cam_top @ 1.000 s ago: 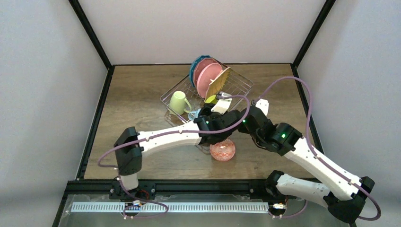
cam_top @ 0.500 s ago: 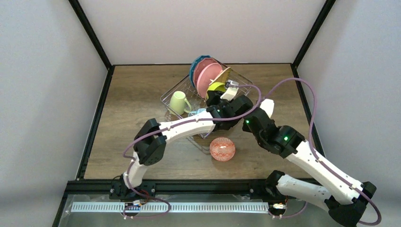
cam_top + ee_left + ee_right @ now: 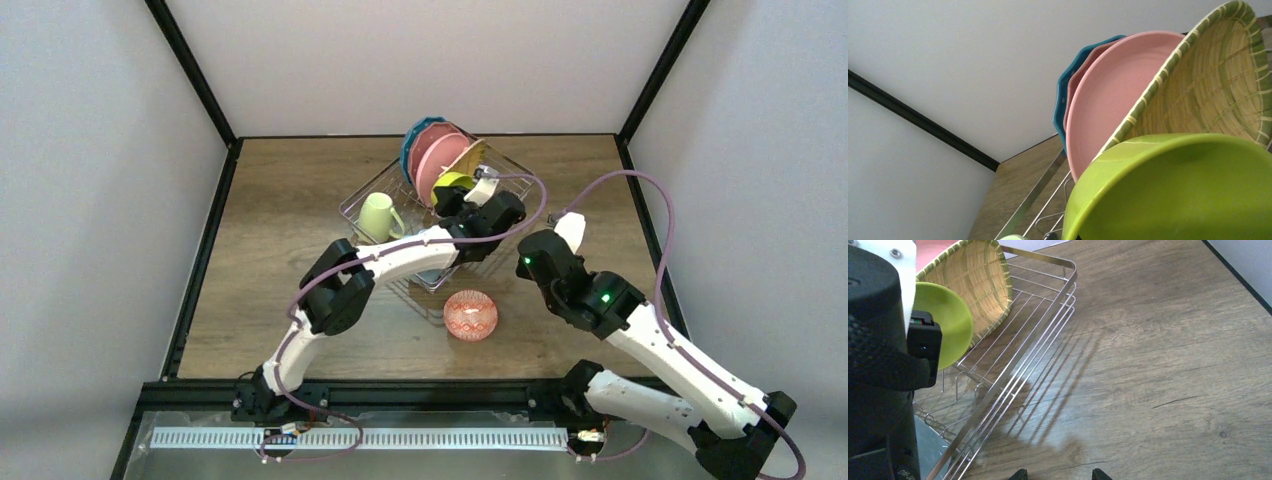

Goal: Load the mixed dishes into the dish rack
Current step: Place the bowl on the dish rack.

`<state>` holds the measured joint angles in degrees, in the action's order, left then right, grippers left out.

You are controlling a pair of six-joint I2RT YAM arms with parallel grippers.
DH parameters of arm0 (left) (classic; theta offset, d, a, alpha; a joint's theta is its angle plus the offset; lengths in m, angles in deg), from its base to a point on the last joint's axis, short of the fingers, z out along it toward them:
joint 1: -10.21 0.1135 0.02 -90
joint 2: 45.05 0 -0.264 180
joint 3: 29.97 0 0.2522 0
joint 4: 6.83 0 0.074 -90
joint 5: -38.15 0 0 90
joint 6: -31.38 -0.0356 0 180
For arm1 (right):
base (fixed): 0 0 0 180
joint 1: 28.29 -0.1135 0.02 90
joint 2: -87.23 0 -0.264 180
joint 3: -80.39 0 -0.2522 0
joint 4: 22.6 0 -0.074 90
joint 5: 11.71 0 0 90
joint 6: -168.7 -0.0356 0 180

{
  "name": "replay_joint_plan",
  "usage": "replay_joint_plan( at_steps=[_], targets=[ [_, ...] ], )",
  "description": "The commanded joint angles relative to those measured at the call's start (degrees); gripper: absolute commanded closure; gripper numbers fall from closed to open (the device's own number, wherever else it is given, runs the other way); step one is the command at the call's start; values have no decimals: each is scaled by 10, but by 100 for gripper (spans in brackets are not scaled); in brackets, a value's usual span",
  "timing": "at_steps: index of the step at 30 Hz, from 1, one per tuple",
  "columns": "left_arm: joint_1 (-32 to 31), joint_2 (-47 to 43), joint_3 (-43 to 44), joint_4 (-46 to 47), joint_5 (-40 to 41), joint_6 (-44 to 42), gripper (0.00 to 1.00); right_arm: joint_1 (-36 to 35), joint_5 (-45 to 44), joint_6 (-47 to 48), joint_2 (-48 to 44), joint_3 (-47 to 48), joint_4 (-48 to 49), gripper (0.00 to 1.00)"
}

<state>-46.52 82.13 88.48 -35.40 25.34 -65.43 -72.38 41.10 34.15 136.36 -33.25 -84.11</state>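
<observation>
Now left hand [image 3: 456, 194], clamped on lime bowl [image 3: 1173, 190], has moved beside the woven plate [image 3: 1213, 85]; right hand [image 3: 1058, 475] gapes empty

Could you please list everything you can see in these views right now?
dish rack: one, silvery wire, mid-table.
teal plate: one, upright at rack's far end.
pink plates: two, upright beside it.
woven plate: one, tan, next in row.
lime bowl: one, held over the rack.
mug: one, pale green, rack's left corner.
red-patterned bowl: one, on table before rack.
table: one, brown wood.
left pincer: shut on lime bowl.
right pincer: open, over table right of rack.
</observation>
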Motion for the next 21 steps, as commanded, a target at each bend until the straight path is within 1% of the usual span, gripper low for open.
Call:
replay_joint_plan(
  at_steps=[1,11,21],
  targets=[
    [12,20,24,69,-7,-45,97,6,-34,-7,-12,-11,18,27],
    [23,74,81,98,-30,-90,97,22,-27,21,-8,-5,46,28],
    [30,114,106,99,-35,-82,97,28,-23,41,-9,-2,64,28]
  ],
)
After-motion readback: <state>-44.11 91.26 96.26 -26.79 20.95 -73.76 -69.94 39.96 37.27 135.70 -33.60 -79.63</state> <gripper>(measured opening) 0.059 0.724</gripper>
